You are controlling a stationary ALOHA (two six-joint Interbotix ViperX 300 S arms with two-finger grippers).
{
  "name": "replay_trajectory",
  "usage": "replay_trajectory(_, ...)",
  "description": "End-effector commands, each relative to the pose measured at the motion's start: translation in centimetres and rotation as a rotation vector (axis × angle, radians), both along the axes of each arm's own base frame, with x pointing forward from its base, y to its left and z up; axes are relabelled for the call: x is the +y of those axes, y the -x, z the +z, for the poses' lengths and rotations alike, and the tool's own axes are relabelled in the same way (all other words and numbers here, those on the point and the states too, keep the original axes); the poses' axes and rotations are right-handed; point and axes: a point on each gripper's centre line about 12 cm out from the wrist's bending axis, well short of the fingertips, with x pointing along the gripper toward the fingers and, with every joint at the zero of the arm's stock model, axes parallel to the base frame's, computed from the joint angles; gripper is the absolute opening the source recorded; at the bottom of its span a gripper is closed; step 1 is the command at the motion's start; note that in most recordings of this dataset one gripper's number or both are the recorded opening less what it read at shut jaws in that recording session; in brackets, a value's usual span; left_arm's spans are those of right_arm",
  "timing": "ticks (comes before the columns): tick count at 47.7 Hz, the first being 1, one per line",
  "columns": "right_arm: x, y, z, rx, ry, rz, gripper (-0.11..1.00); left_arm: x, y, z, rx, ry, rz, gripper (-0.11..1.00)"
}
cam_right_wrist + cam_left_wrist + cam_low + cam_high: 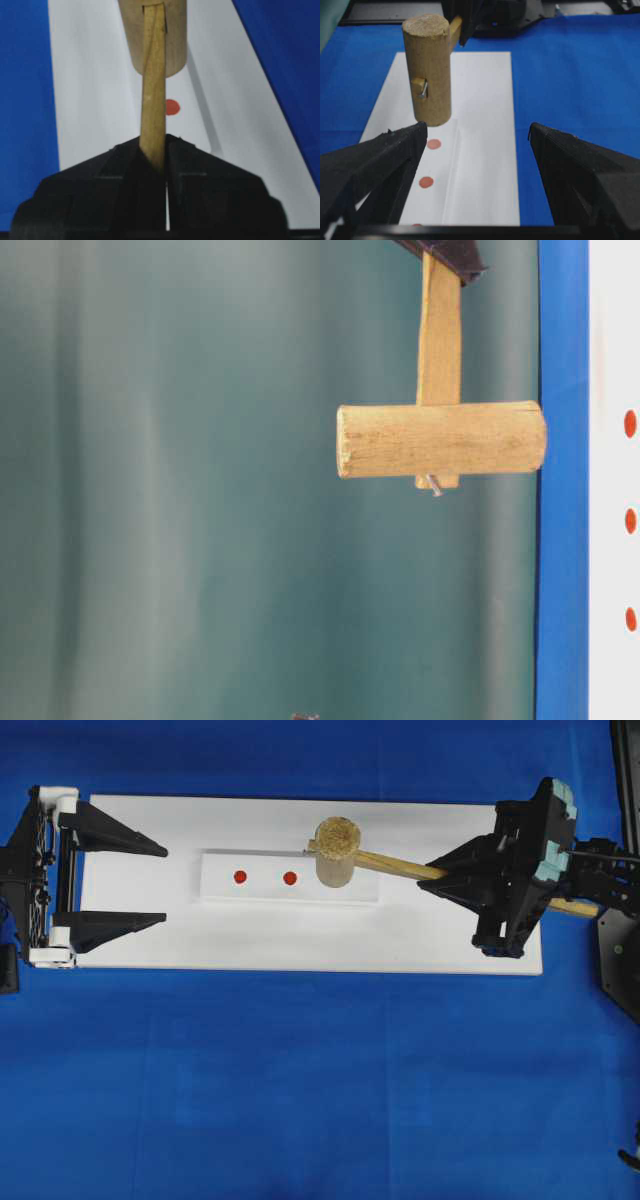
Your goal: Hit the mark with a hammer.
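The right gripper [442, 878] has its fingers clamped on the hammer [338, 850] partway along the flat handle, with the butt sticking out behind the wrist, and the thick head hangs in the air above the right end of the raised white strip [220, 890] on the white board [300, 945]. The table-level view shows a clear gap between head and board. Two red marks show from overhead, the near one [290, 878] just left of the head and the far one [240, 877] beyond it. The left gripper [165, 884] sits at the board's other end, fingers wide and empty. The head looks offset from the near mark, so a straight drop would likely land beside it. The slim handle could also twist or slide in the fingers on impact, and a hard blow might shift the strip
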Motion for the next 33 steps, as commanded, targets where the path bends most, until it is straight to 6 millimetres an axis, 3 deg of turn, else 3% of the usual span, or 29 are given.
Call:
replay_trajectory(1,0.1,-0.9,1.7,-0.05,0.011,0.01,0.03,0.1,-0.1,0.6,-0.02,0.002,0.002,0.8)
replay_trajectory(11,1.0,-2.7,2.3,-0.057,0.013,0.042,0.03,0.1,-0.2,0.5,-0.015,0.002,0.002,0.8)
replay_trajectory(33,2.6,-9.4,2.9,-0.052,0.033,0.106,0.03,0.1,-0.2,0.5,-0.014,0.005,0.006,0.81)
